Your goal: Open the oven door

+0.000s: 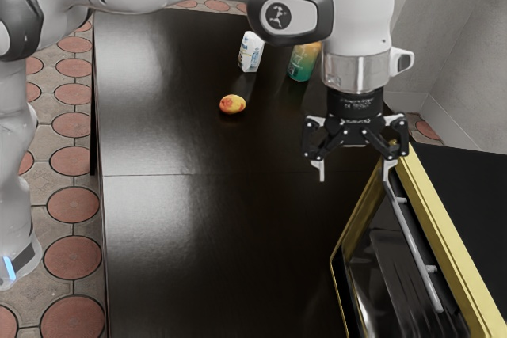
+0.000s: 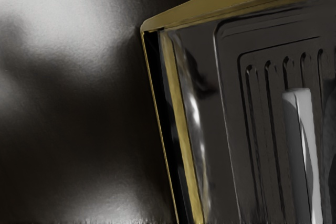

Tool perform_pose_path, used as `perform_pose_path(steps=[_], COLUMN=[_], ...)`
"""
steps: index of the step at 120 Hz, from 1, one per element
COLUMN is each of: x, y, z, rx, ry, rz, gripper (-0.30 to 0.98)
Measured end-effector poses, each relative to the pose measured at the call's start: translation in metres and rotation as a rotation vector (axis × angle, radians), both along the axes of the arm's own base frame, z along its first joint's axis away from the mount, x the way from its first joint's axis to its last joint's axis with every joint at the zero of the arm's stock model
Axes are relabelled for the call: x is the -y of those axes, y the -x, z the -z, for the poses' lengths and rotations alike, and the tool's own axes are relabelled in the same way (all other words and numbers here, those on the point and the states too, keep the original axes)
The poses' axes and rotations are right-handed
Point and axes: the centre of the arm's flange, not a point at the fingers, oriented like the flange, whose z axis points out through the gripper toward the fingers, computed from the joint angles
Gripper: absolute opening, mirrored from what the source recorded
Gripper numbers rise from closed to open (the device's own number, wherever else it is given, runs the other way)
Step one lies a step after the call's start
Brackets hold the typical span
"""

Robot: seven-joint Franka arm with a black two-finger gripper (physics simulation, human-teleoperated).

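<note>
Yellow trim frames the oven (image 1: 440, 231) at the exterior view's lower right, and your target, the dark glossy door (image 1: 366, 275), is on its front below the hand. You cannot tell for certain whether the door is fully shut or a little ajar. Your gripper (image 1: 355, 176) is spread wide with nothing between its fingers, one of them near the upper end of the grey handle (image 1: 417, 248), the other out over the dark table (image 1: 182, 235). Whether that nearer finger touches the bar, you cannot tell.

Your likeliest trouble is coming straight down from here: the bar is off to one side of the opening, so a fingertip could land on it or scrape the yellow edge instead of straddling it. The handle also runs at a slant, so if you close without matching its angle, the pads may pinch only a corner and slip once you pull. Gripping right at the end risks sliding off too; nearer the middle should hold better. Pull straight rather than following the hinge, and you could drag the whole oven
</note>
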Motion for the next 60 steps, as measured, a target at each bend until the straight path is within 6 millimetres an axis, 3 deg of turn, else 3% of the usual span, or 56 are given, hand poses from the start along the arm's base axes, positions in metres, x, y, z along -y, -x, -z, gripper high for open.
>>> perform_pose_path(steps=[60], x=[0.002], y=[-0.020], z=[0.009], rx=[0.017], ry=[0.019], rz=[0.013], gripper=[0.69])
